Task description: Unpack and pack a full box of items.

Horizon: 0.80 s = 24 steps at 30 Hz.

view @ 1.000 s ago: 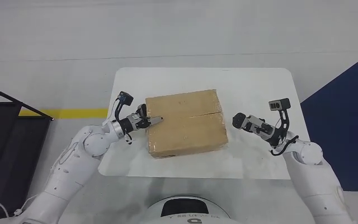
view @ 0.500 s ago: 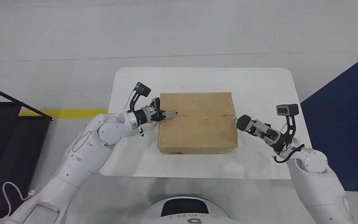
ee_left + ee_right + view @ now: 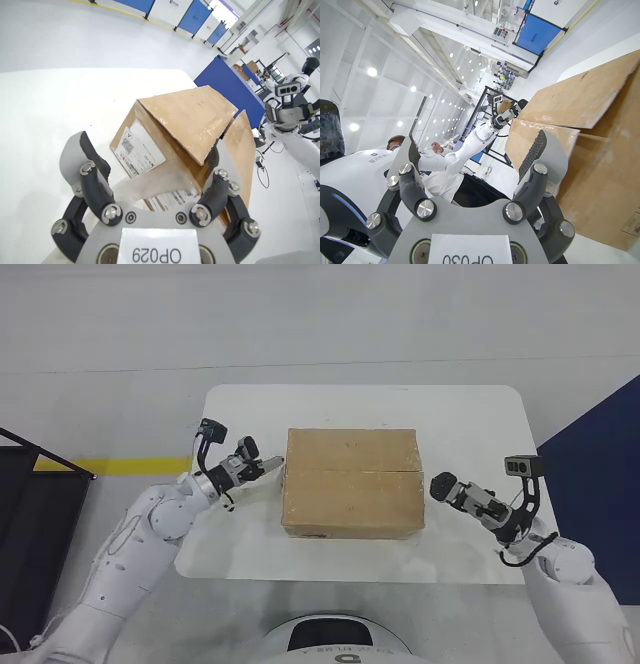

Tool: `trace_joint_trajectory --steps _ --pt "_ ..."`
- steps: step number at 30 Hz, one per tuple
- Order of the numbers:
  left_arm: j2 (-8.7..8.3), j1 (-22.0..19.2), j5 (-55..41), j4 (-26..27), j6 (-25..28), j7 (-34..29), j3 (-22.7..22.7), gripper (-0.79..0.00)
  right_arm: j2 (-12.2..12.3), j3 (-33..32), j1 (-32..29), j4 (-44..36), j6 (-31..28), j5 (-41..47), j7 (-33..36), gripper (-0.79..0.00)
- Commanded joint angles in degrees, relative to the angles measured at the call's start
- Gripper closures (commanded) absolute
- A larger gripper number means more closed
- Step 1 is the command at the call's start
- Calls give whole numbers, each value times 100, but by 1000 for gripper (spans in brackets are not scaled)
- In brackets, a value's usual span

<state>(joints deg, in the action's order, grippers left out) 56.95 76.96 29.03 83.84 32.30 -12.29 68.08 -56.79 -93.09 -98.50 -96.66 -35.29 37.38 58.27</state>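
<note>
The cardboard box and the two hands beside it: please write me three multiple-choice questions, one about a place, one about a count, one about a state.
1. Where does the cardboard box stand?
A) in the middle of the table
B) on the floor
C) at a table corner

2. How many boxes are on the table?
A) three
B) one
C) two

3. How is the left hand?
A) shut on a flap
B) shut on a bottle
C) open and empty

Answers: 1 A, the top view shows bare table on all sides of it. 2 B, the top view shows a single box. 3 C, its wrist view shows it spread wide, gripping nothing.
</note>
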Motion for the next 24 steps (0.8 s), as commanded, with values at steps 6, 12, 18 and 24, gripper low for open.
trace_joint_trajectory --steps 6,12,18,24 --pt "-177 1150 416 390 353 826 994 -785 -23 601 910 146 1176 -681 -114 -785" --pt "-216 1498 400 314 526 993 1309 -785 -33 880 1228 401 2037 -1174 -366 -785" --pt "-216 1498 400 314 526 993 1309 -785 -29 890 1177 362 2328 -1353 -582 -785" --pt "-216 1498 400 314 526 993 1309 -785 -17 880 1158 334 2622 -1507 -650 -785"
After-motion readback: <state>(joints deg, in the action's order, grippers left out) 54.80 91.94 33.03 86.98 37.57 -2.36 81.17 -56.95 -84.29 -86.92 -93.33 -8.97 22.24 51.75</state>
